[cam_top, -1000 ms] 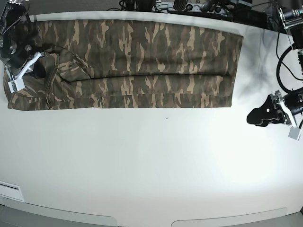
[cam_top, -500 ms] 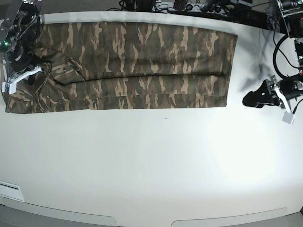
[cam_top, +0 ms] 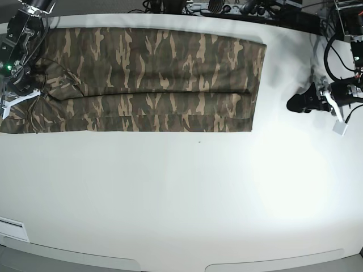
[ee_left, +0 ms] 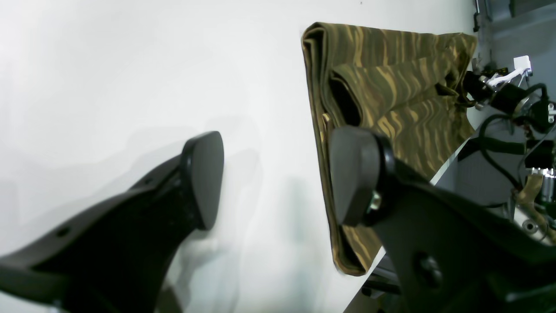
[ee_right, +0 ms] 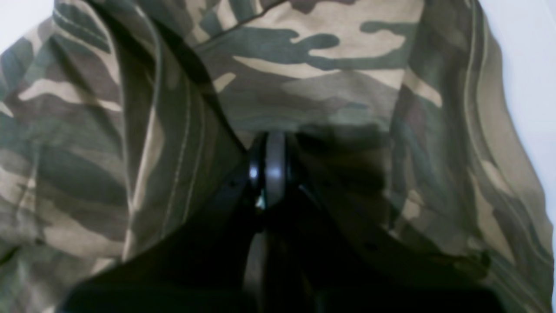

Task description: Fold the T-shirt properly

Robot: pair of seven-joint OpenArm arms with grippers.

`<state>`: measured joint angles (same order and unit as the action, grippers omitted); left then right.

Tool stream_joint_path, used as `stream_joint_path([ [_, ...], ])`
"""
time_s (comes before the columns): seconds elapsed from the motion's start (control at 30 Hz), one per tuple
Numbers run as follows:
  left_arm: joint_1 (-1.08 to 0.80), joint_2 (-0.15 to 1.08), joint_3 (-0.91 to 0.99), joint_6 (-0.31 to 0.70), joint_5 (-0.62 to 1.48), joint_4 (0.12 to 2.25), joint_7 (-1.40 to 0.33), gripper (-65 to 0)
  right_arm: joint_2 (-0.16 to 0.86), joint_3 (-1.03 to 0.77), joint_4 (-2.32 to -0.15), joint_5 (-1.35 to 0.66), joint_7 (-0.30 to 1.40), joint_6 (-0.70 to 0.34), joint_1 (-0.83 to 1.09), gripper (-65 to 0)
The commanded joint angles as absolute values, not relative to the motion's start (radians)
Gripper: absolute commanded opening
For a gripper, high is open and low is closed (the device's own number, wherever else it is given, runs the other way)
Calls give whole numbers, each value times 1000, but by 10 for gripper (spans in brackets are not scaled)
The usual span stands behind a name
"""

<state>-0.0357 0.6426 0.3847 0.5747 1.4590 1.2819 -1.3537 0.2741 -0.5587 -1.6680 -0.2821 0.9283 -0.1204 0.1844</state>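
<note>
- While the T-shirt (cam_top: pixel 142 79) lies as a long folded band along the table's (cam_top: pixel 181 192) far edge, the right gripper (ee_right: pixel 267 169) pinches its end.
- Left gripper (ee_left: pixel 273 182) hangs released near the other end.
- Judged next: a crosswise fold, both ends gripped.
- No readable writing.

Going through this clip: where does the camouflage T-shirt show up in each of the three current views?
Base: the T-shirt lies as a long folded band across the top of the white table, left to centre.
Left wrist: upper right, seen end-on past the open left gripper.
Right wrist: it fills nearly the whole picture around the right gripper.
Shared landmark: the white tabletop beside the shirt's edge.
</note>
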Motion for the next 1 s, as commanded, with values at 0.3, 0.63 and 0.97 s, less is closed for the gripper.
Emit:
stream_joint_path([
  [0.3,-22,646,386,583,1484,1295,-1326,-244,311,-564,-1813,-273,944,-183,155,-376],
  [0.63,-22,542,255,584,1484,1295,-1328,-244,374,-564,-1837,-204,943,-179,171,-376],
  [0.97,-69,474,160,583,1484,1295,-1327,-245,411,-606,-1837,-201,943,-168,179,-376],
])
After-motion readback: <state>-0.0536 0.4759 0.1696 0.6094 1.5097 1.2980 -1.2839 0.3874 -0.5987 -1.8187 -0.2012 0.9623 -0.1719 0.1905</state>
